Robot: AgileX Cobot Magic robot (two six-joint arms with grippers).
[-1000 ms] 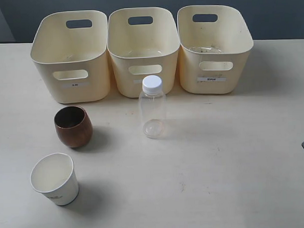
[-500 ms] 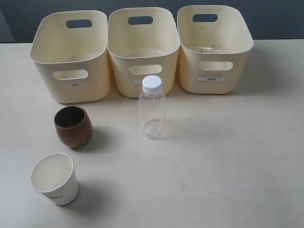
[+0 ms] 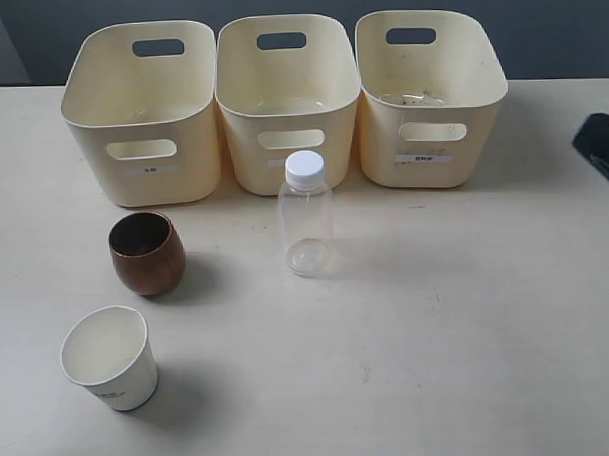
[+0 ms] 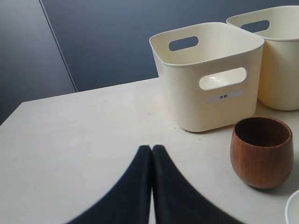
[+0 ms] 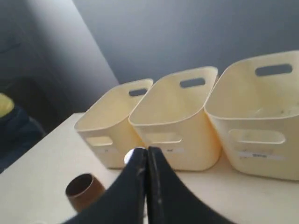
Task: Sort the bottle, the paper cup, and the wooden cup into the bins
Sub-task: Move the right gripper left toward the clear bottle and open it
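the bottle (image 3: 306, 216) stands before the middle bin (image 3: 288, 100), well apart from both clenched, empty pincers (image 4: 151, 151) (image 5: 146, 153).

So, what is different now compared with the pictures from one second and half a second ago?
A dark part of the right arm now shows at the exterior view's right edge, higher than the sliver seen one second ago; half a second ago none showed. Nothing was grasped or released. The bottle, wooden cup, paper cup and bins stayed put.

A pale cream table (image 3: 468, 312) fills the scene, backed by a dark blue-grey wall (image 3: 537, 20).
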